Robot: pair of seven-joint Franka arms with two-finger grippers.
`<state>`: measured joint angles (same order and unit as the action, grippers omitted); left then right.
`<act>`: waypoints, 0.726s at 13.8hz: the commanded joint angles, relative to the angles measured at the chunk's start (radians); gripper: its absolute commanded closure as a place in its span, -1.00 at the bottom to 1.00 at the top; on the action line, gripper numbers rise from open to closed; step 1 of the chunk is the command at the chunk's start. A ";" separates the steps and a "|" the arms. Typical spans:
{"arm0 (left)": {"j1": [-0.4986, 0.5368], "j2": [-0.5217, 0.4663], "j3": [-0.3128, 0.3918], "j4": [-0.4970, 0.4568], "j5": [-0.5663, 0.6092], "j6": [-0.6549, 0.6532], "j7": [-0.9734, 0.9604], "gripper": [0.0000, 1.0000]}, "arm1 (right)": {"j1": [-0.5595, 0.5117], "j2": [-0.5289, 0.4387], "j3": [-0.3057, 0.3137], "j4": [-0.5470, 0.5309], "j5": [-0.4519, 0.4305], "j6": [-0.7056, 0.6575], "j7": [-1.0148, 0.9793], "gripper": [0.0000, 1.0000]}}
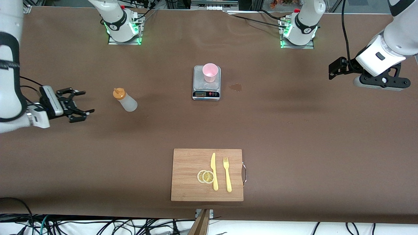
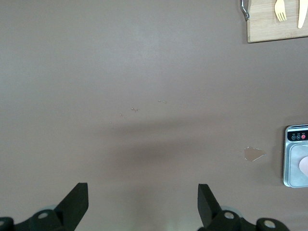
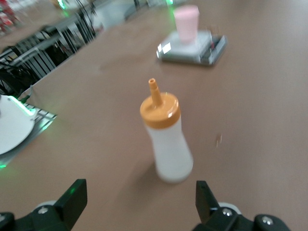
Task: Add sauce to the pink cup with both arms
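The sauce bottle (image 1: 125, 99), whitish with an orange nozzle cap, stands upright on the table toward the right arm's end. My right gripper (image 1: 85, 102) is beside it, open and apart from it; the right wrist view shows the bottle (image 3: 166, 132) just ahead of the open gripper (image 3: 139, 202). The pink cup (image 1: 210, 72) stands on a grey kitchen scale (image 1: 206, 89) mid-table and shows as a pink cup (image 3: 186, 23) farther off in the right wrist view. My left gripper (image 1: 332, 70) waits high over the left arm's end, open and empty, seen as an open gripper (image 2: 143, 202) over bare table.
A wooden cutting board (image 1: 189, 163) lies near the front edge with a yellow knife (image 1: 214, 171), a fork (image 1: 227, 174) and lemon slices (image 1: 205, 176). A small wet stain (image 1: 235, 86) marks the table beside the scale.
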<state>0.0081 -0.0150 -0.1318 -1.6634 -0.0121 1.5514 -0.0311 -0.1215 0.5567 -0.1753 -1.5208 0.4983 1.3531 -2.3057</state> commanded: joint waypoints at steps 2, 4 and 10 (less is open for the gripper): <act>-0.002 0.010 -0.002 0.028 -0.014 -0.019 -0.006 -1.00 | 0.043 -0.196 0.011 -0.059 -0.087 0.067 0.303 -1.00; -0.003 0.010 -0.002 0.028 -0.014 -0.019 -0.006 -1.00 | 0.071 -0.269 0.017 -0.076 -0.156 0.073 0.511 -1.00; -0.008 0.010 -0.003 0.028 -0.012 -0.019 -0.007 -1.00 | 0.120 -0.458 0.099 -0.128 -0.275 0.142 1.128 -1.00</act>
<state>0.0025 -0.0150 -0.1355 -1.6632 -0.0121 1.5514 -0.0311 -0.0219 0.1909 -0.0905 -1.5884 0.2826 1.4619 -1.3661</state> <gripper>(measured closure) 0.000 0.000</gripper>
